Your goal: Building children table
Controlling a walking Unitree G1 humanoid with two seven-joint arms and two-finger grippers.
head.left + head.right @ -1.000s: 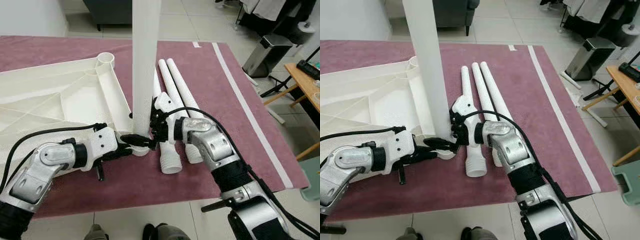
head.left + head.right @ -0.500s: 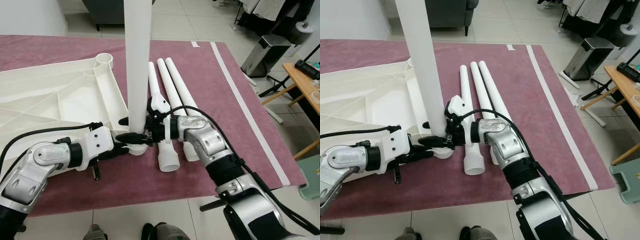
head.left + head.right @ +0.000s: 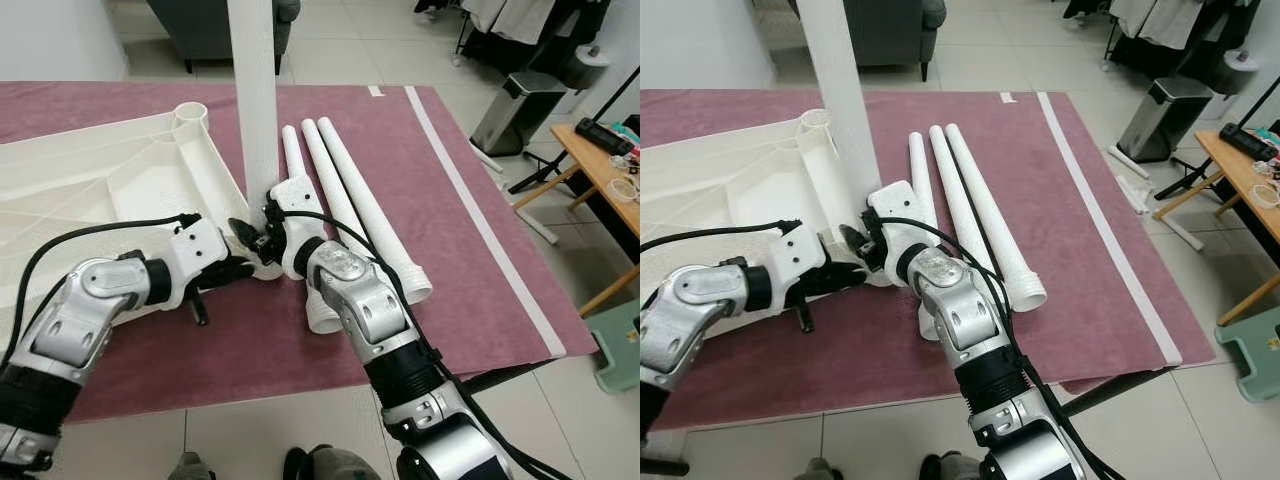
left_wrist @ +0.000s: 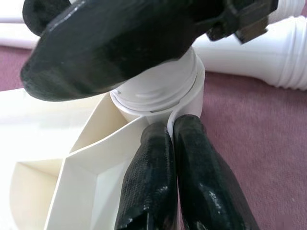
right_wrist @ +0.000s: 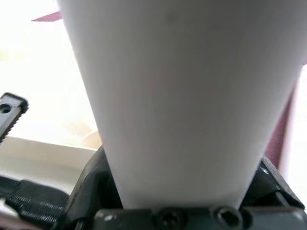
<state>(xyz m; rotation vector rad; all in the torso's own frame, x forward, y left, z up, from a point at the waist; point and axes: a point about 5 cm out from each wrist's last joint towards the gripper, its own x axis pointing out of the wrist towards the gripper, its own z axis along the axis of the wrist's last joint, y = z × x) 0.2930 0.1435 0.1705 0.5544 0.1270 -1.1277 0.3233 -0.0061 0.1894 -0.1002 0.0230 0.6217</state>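
The white table top (image 3: pixel 90 190) lies upside down on the purple rug. A white leg (image 3: pixel 255 100) stands upright in its near corner socket (image 4: pixel 189 91). My right gripper (image 3: pixel 260 236) is shut around the base of this leg, which appears close up in the right wrist view (image 5: pixel 177 96). My left gripper (image 3: pixel 240 268) reaches in from the left, its fingers (image 4: pixel 168 158) shut on the thin wall of that socket. Three loose legs (image 3: pixel 350 190) lie side by side on the rug just right of the standing one.
The rug (image 3: pixel 480 250) ends at tiled floor near my feet and on the right. A second empty socket (image 3: pixel 190 113) is at the table top's far corner. A grey bin (image 3: pixel 510 110), a wooden table (image 3: pixel 610 160) and a green stool (image 3: pixel 620 340) stand off to the right.
My right arm has swung round the leg's base from its right side to its near side, still gripping. The leg now leans slightly left. The left gripper stays at the socket. The view has shifted.
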